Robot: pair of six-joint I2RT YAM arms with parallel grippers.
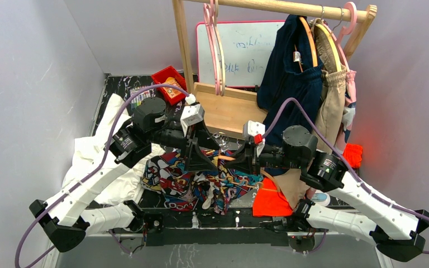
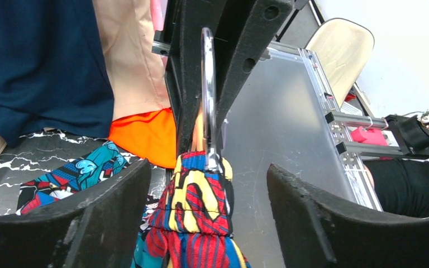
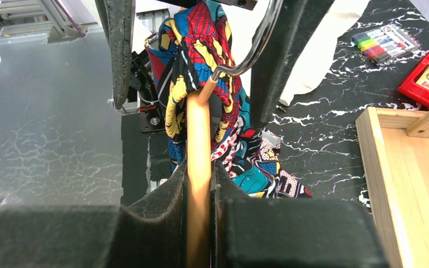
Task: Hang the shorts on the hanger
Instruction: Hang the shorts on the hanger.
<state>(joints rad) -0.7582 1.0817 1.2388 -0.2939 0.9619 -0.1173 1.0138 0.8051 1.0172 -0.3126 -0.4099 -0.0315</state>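
The comic-print shorts (image 1: 192, 181) lie bunched on the black marbled table between the arms. Part of their waistband (image 2: 198, 206) is gathered over the light-orange hanger (image 3: 198, 139), just below its silver hook (image 3: 254, 50). My right gripper (image 3: 199, 167) is shut on the hanger's orange body and holds it edge-on above the table. My left gripper (image 2: 208, 167) is open, its fingers (image 2: 89, 218) standing wide on either side of the draped waistband without touching it. In the top view the two grippers face each other, left (image 1: 198, 153) and right (image 1: 238, 159), over the shorts.
A white cloth (image 1: 98, 151) lies at the left and an orange cloth (image 1: 271, 204) at the near right. Behind stand a wooden rack (image 1: 229, 109), a whiteboard (image 1: 246, 50), pink hangers (image 1: 215, 44), a navy garment (image 1: 285, 72) and a red box (image 1: 169, 84).
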